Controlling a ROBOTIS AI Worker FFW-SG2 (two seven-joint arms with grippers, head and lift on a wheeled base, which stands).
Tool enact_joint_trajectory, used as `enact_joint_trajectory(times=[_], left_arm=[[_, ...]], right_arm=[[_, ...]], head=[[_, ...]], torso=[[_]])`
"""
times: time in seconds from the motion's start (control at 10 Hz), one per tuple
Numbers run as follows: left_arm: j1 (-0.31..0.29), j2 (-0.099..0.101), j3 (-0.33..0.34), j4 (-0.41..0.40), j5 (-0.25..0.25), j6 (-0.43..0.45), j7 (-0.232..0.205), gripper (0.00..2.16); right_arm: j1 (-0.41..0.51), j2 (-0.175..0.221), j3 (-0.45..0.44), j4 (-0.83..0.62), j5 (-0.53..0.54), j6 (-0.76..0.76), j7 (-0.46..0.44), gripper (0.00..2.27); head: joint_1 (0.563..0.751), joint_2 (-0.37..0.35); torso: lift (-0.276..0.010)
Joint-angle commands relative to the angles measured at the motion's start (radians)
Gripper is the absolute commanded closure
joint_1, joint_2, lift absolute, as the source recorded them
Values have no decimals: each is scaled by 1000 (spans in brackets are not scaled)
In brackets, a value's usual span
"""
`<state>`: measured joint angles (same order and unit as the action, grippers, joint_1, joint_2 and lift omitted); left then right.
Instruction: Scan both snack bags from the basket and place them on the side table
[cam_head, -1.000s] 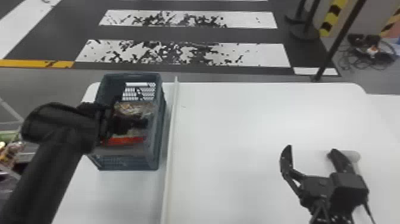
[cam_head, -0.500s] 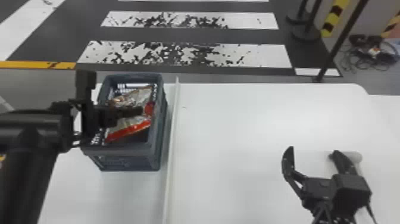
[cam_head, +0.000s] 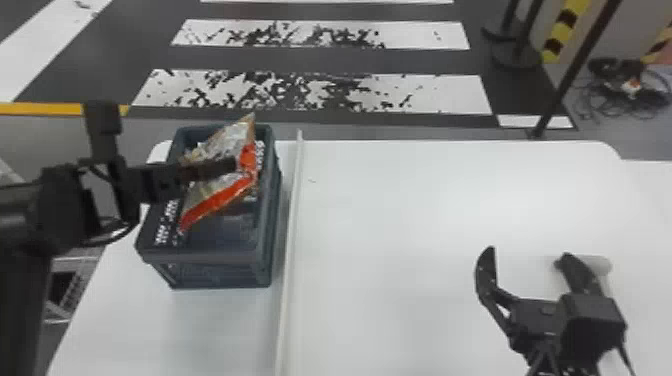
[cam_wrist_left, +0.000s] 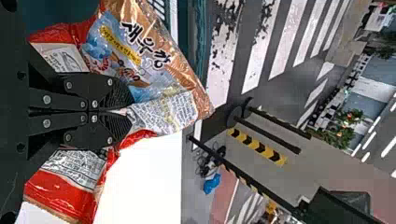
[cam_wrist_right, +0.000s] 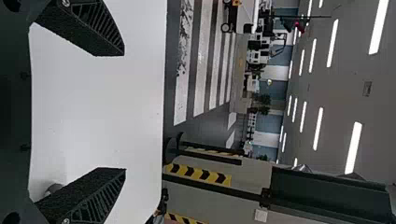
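Observation:
In the head view my left gripper (cam_head: 227, 167) is over the grey basket (cam_head: 215, 254), shut on a silver, orange and red snack bag (cam_head: 215, 199) that stands partly above the rim. Seen from the left wrist, the left gripper (cam_wrist_left: 128, 112) pinches the crumpled snack bag (cam_wrist_left: 163, 70) with both fingers together. Whether another bag lies in the basket I cannot tell. My right gripper (cam_head: 527, 257) is parked over the right part of the table, fingers wide apart; in the right wrist view the right gripper (cam_wrist_right: 123, 112) holds nothing.
A thin white divider strip (cam_head: 289, 250) runs along the white table (cam_head: 410, 225), just right of the basket. A pale cylindrical object (cam_head: 597, 265) lies behind the right gripper's finger. Dark posts (cam_head: 565, 80) stand on the floor beyond the table.
The left gripper has risen from inside the basket, lifting the snack bag with it. The right arm has stayed in place.

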<state>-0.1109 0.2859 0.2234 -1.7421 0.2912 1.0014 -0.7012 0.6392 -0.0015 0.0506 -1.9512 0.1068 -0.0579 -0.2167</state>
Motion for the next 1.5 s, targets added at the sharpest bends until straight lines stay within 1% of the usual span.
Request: enact_joint_trajectory(times=[0.0, 0.1, 0.2, 0.3, 0.4, 0.5, 0.6, 0.7, 0.8, 0.9, 1.0, 1.1, 1.2, 1.3, 1.4], left_arm=[[27, -24, 14, -94, 32, 38, 6, 2138], [36, -48, 21, -154, 68, 59, 11, 2138], [36, -77, 22, -208, 103, 99, 9, 2138], [45, -108, 22, -267, 121, 145, 12, 2142], [59, -137, 13, -312, 143, 167, 22, 2142], [68, -169, -24, -335, 157, 191, 31, 2142], [74, -200, -76, -335, 160, 191, 39, 2142], [83, -214, -124, -335, 151, 191, 54, 2142], [86, -240, -185, -321, 137, 188, 71, 2142], [89, -268, -263, -284, 103, 185, 94, 2142], [92, -289, -325, -226, 82, 176, 120, 2142], [99, -289, -384, -168, 45, 136, 140, 2142], [105, -289, -437, -112, 11, 72, 170, 2142], [106, -289, -490, -43, 3, -8, 221, 2142], [106, -289, -556, 26, 3, -115, 284, 2142]], right_arm=[[4, 2, 0, -3, 1, -1, -1, 39], [8, 2, 0, -11, 2, -1, -3, 39], [13, 2, 0, -18, 4, -4, -3, 39], [17, 2, -1, -26, 5, -4, -4, 39], [22, 2, -1, -35, 5, -4, -6, 43], [25, 2, -3, -44, 5, -4, -7, 43], [28, 2, -5, -55, 5, -1, -7, 43], [33, 2, -6, -67, 5, -1, -10, 46], [37, 2, -9, -77, 5, -1, -15, 46], [43, 2, -11, -86, 5, -1, -23, 49], [48, 2, -12, -94, 5, -1, -35, 49], [50, 2, -18, -98, 5, -1, -41, 49], [53, 2, -23, -104, 5, -1, -49, 49], [54, 2, -26, -109, 2, -1, -52, 49], [54, 2, -28, -109, 1, -1, -52, 49]], head=[[695, 31], [695, 20], [695, -2], [695, -15], [695, -49], [695, -81], [695, -118], [695, -163], [695, -188], [695, -230], [695, -281], [695, -339], [695, -350], [695, -350], [695, -350]], torso=[[-75], [-75], [-75], [-75], [-75], [-75], [-75], [-75], [-75], [-75], [-75], [-75], [-75], [-75], [-75]])
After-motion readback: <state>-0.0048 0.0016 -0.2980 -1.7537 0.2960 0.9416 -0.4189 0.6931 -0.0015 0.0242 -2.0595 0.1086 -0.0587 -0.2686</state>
